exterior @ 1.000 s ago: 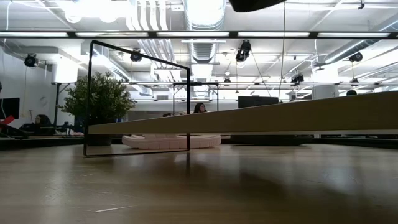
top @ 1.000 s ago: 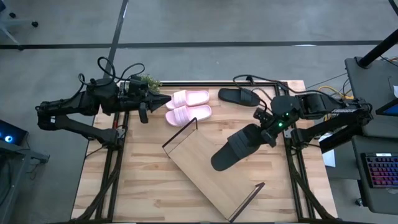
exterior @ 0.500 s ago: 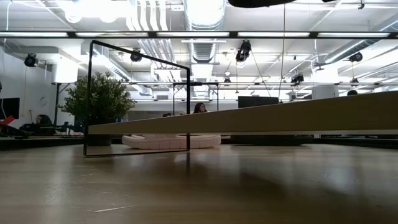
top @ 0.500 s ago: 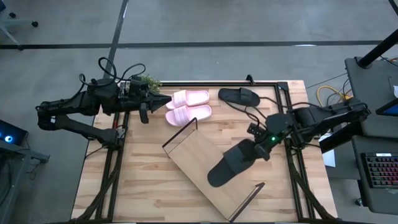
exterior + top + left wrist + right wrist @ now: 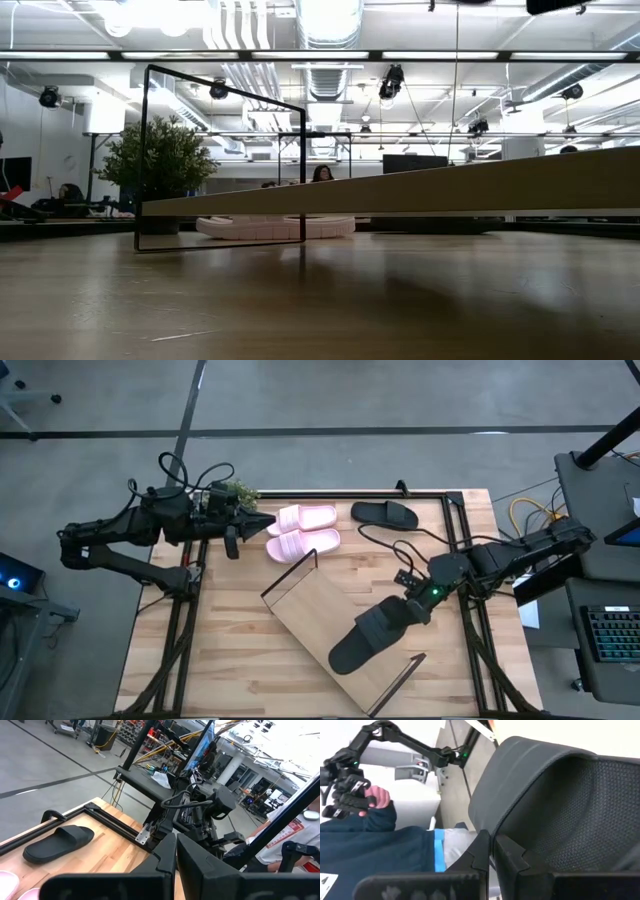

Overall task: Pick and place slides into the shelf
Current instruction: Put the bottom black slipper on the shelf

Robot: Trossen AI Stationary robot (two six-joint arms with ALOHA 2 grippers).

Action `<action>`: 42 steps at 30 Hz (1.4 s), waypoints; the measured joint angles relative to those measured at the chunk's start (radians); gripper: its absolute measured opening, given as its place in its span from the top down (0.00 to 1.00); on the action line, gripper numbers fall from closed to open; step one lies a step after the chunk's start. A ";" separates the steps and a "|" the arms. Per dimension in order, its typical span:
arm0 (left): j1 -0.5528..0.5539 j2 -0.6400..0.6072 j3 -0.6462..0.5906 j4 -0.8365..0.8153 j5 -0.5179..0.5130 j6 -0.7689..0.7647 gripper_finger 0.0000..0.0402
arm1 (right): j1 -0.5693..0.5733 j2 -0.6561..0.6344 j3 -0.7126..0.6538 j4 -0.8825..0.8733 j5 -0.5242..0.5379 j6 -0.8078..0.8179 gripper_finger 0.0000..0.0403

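Since a second ago our right gripper [image 5: 412, 607] has carried its black slide [image 5: 365, 637] lower along the shelf [image 5: 318, 610], toward that board's near wire end; everything else on the table lies as it did. We take the shelf as our landmark: it lies slantwise, its long axis running from the far-left wire end to the near-right one. Over its near half our right gripper's fingers are pressed together on one end of the black slide, whose long axis crosses the board at an angle, the free end pointing near-left and the gripped end far-right. We cannot tell whether the sole touches the wood. Just beyond the shelf's far wire end lie the two pink slides [image 5: 304, 531] side by side, long axes running left to right. Our left gripper [image 5: 266, 525] waits just left of them, fingers together and holding nothing. Beyond the shelf, near the table's back edge, the other black slide [image 5: 385, 514] lies alone, also running left to right. We can read no writing on any slide.
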 joint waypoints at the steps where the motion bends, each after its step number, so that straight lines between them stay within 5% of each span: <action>1: 0.000 0.000 0.000 -0.002 0.000 0.000 1.00 | 0.002 -0.006 -0.007 0.000 0.007 0.002 0.98; 22: 0.000 -0.002 0.000 -0.001 0.000 0.017 1.00 | 0.048 -0.064 -0.187 0.109 -0.005 0.101 0.98; 42: 0.000 -0.001 0.000 -0.001 0.000 0.017 1.00 | 0.075 -0.063 -0.415 0.445 -0.020 0.222 0.98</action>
